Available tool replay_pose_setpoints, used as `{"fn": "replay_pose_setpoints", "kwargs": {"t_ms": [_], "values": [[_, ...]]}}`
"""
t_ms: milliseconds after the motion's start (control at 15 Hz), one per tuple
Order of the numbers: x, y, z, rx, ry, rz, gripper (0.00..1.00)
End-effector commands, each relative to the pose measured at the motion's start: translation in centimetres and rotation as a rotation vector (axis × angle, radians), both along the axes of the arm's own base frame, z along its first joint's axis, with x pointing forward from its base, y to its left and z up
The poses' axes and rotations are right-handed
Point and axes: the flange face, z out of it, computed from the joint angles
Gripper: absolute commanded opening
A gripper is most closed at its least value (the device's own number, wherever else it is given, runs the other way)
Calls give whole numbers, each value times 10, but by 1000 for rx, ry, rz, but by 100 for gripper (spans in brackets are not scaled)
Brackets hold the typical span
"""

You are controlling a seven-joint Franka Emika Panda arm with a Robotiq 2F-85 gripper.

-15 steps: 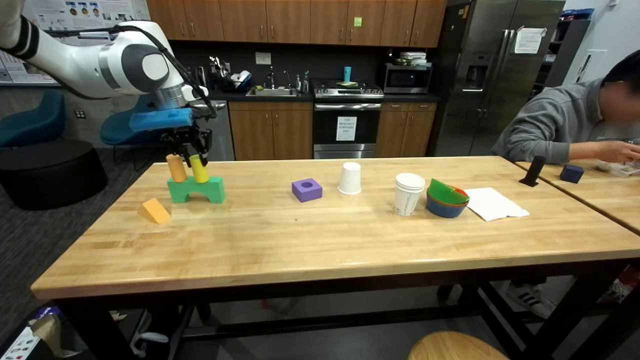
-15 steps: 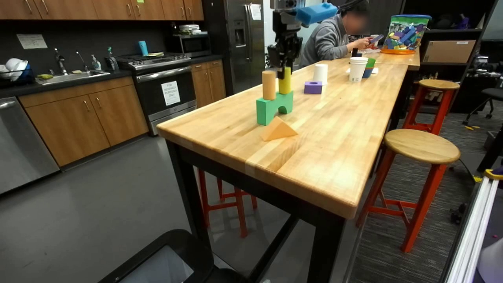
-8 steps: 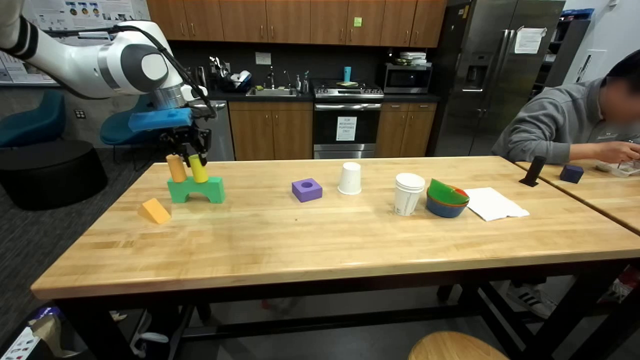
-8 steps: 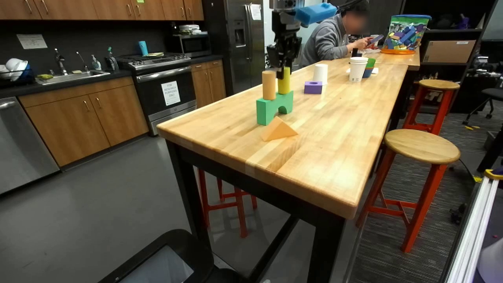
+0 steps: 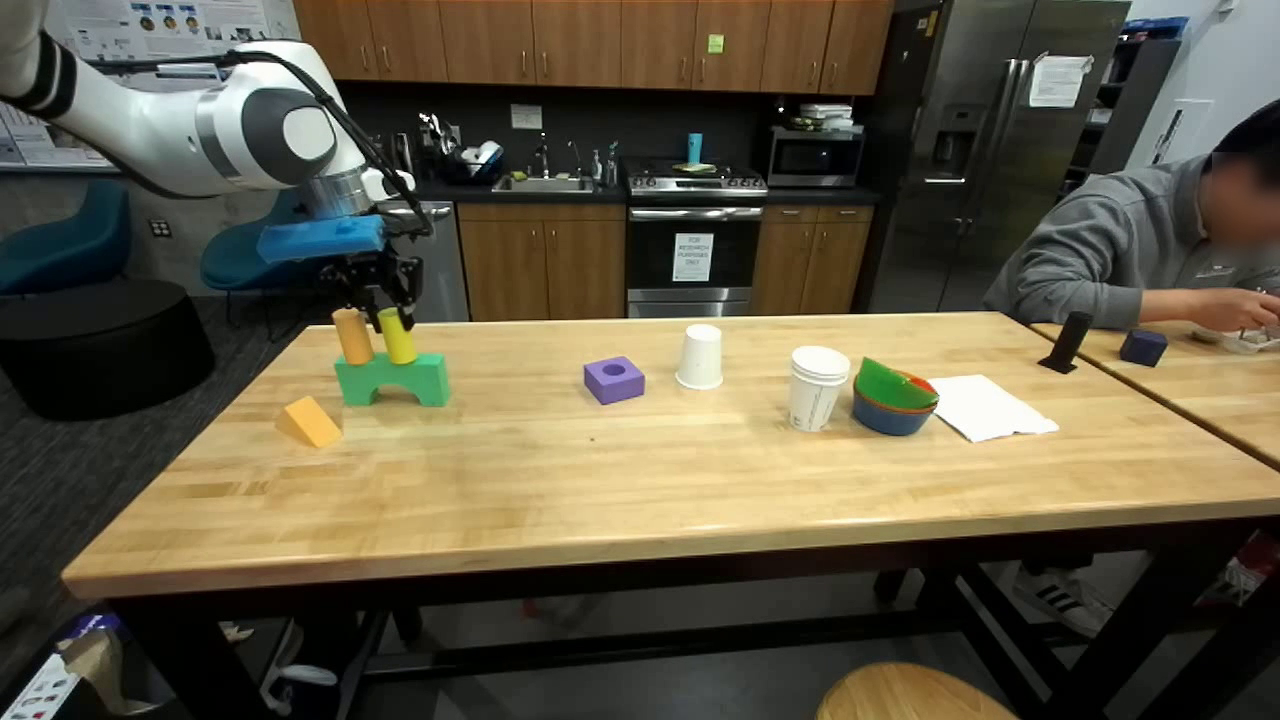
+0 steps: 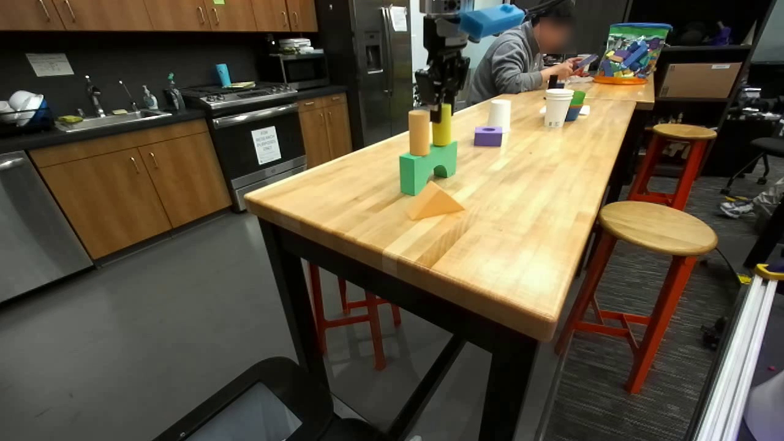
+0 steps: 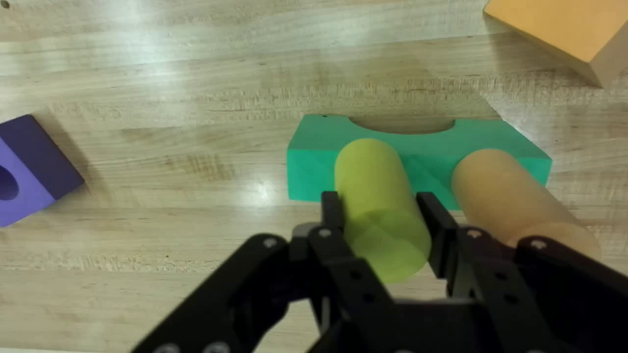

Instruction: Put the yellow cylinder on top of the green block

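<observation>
The yellow cylinder [image 5: 399, 346] stands nearly upright at the top of the green block [image 5: 428, 380], beside an orange-tan cylinder [image 5: 352, 338] that also stands on it. My gripper [image 5: 392, 321] is over the yellow cylinder, with its fingers closed on the cylinder's upper part. In an exterior view the yellow cylinder [image 6: 442, 131] seems to meet the top of the green block [image 6: 415, 176]. In the wrist view the fingers [image 7: 375, 198] flank the yellow cylinder [image 7: 369, 169]. Its base reaches slightly past the green block's [image 7: 309, 174] arch-side top edge. Whether the base fully rests is hard to tell.
A yellow-orange slanted block [image 5: 312, 422] lies near the green block. A purple block [image 5: 614, 381], an upturned white cup [image 5: 700, 357], stacked white cups [image 5: 817, 390], bowls [image 5: 893, 402] and paper [image 5: 985, 408] are further along the table. A person [image 5: 1090, 230] sits at the far end.
My gripper and the yellow cylinder have shifted together very slightly. The green block and orange-tan cylinder have not moved. The seated person's hand has moved a little.
</observation>
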Motion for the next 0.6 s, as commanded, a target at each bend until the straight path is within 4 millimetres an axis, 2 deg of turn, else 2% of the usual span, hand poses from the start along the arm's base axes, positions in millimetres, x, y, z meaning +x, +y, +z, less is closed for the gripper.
{"fn": "replay_pose_setpoints", "kwargs": {"t_ms": [0,533], "values": [[4,2,3,4,-10,-4,16],[7,4,1,6,-19,2,16]]}}
